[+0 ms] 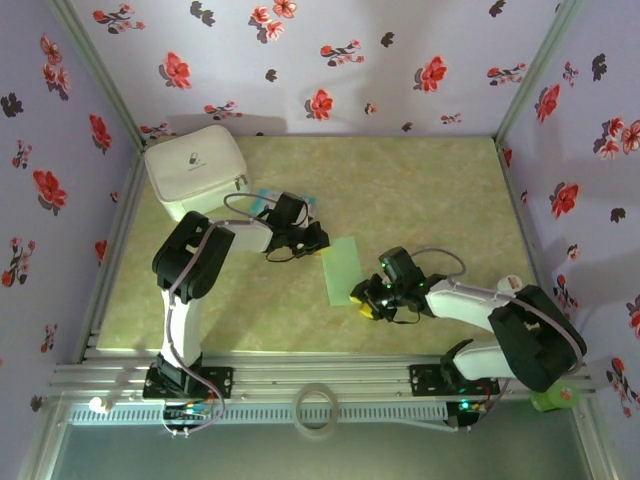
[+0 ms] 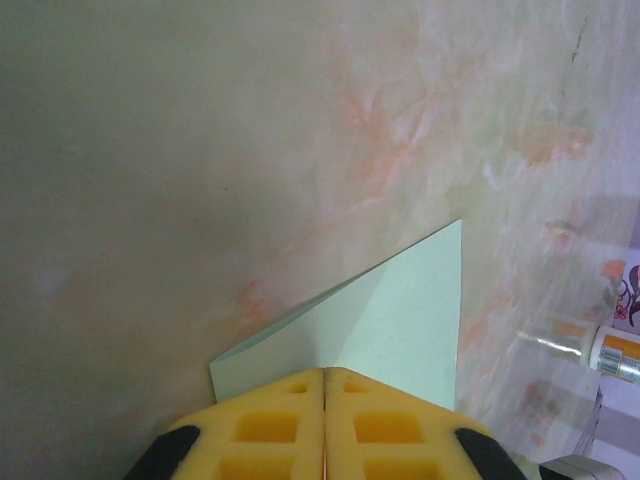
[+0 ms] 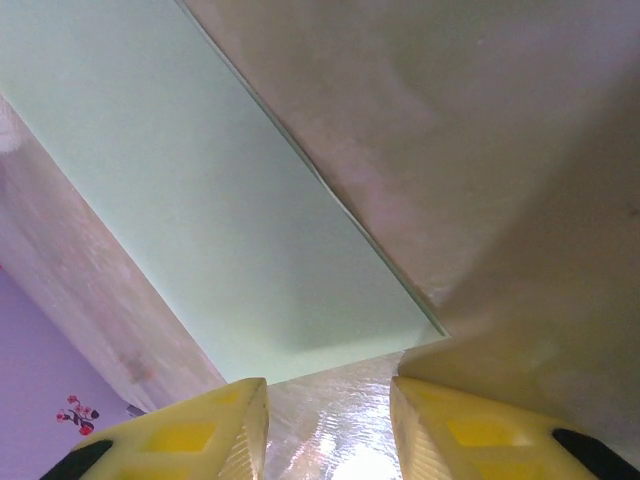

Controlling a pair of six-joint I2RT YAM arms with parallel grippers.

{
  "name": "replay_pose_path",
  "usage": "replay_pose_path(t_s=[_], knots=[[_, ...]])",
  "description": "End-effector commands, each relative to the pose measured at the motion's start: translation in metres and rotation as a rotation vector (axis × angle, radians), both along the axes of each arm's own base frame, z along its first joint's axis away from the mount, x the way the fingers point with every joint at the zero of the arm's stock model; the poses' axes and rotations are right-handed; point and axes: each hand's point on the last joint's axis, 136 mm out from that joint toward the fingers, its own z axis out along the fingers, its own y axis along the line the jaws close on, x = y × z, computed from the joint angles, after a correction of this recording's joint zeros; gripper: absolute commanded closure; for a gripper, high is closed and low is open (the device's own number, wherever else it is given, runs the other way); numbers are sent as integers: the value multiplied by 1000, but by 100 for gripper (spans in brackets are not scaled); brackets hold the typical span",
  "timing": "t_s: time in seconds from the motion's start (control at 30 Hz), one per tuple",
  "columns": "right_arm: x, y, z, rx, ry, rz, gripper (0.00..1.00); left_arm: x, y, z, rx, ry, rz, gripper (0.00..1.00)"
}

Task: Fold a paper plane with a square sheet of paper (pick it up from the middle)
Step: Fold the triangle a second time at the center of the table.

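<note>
The surface (image 1: 420, 190) I work over is pale marbled green and beige. The square sheet of paper (image 1: 342, 272), folded narrow, lies flat near mid-frame. At upper left sits a white pouch (image 1: 195, 170), with a small blue-and-white packet (image 1: 262, 197) just beside its lower right corner.
</note>
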Motion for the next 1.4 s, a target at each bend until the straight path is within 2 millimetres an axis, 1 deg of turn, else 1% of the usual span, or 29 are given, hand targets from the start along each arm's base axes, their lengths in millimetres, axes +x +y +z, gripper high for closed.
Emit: replay_pose_path(t_s=[0.0,0.2,0.37,0.5,0.6,0.73,0.9,1.03,1.27,1.37], knots=[[18,2,-5,-4,-60,-65,63,-13,17,-31,82,103,23,92],[32,4,6,6,-122,-94,63,-14,17,-32,83,105,22,92],[37,5,10,12,-144,-99,63,-13,17,-32,80,104,21,92],[37,3,15,6,-163,-97,62,-13,17,-32,83,103,18,92],[36,-2,19,-27,-192,-66,59,-13,17,-32,81,104,18,92],[41,-6,26,-55,-226,15,54,-13,16,-32,79,104,16,92],[53,-4,30,-7,-260,68,51,-13,16,-34,81,107,13,92],[60,-3,38,3,-305,139,48,-13,15,-34,79,110,11,91],[63,-11,37,-36,-346,208,45,-13,15,-34,80,111,13,92],[68,-15,39,-44,-379,211,43,-14,15,-34,79,113,14,91]])
